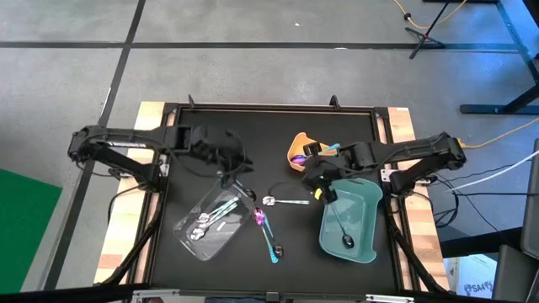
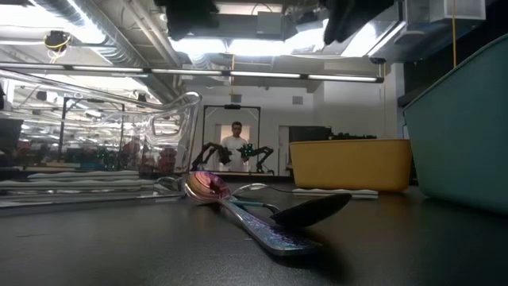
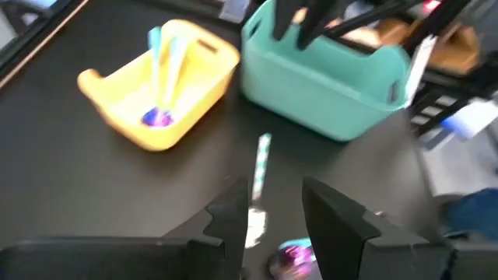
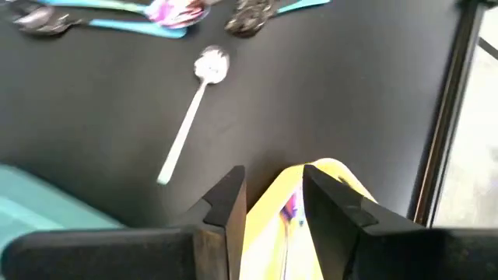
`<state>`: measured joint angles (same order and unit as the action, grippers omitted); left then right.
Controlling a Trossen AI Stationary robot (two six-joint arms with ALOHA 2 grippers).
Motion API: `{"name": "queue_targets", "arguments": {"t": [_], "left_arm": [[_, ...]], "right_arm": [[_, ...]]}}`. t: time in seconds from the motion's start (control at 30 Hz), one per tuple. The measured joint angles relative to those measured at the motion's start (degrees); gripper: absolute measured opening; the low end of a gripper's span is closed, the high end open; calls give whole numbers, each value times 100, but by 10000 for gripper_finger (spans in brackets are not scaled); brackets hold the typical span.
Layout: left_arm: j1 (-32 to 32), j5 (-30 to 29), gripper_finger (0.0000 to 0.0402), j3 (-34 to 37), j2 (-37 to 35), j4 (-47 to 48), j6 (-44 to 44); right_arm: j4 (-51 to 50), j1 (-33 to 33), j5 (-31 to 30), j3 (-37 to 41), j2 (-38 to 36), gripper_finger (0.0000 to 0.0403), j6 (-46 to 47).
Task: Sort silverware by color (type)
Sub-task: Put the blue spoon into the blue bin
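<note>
L gripper [image 1: 238, 178] jaws parted, empty, frame centre-left above clear tray [image 1: 189, 231]; R gripper [image 1: 320, 187] jaws parted, empty, by yellow tray [image 1: 296, 143].

Bright ceiling strip lights [image 2: 262, 44] are glaring overhead in the low view. The clear plastic tray [image 2: 119, 151] is catching reflections. Both wrist views are showing motion blur; the matte black tabletop [image 1: 269, 151] is staying evenly lit.

clear tray [image 1: 206, 227], yellow tray [image 1: 297, 145], teal tray [image 1: 362, 220]

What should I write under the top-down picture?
Two robot arms sort spoons among a clear tray, yellow tray and teal tray.
</note>
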<state>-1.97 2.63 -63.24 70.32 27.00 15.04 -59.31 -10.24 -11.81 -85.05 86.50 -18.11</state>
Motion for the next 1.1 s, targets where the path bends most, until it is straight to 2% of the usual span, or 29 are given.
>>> {"name": "queue_targets", "arguments": {"t": [0.2, 0.47, 0.8, 1.1], "left_arm": [[-974, 397, 116, 2, 90, 673, -1122], [-1668, 415, 116, 2, 326, 1189, -2861], [-1957, 1013, 116, 4, 1068, 1357, -4029], [-1905, 1060, 116, 4, 1937, 1464, -4580]], "right_arm": [[717, 447, 412, 304, -4, 115, -9], [1429, 949, 795, 728, -2, 115, -9], [1797, 1110, 797, 835, -2, 115, 297], [1906, 1102, 799, 835, -2, 115, 474]]}}
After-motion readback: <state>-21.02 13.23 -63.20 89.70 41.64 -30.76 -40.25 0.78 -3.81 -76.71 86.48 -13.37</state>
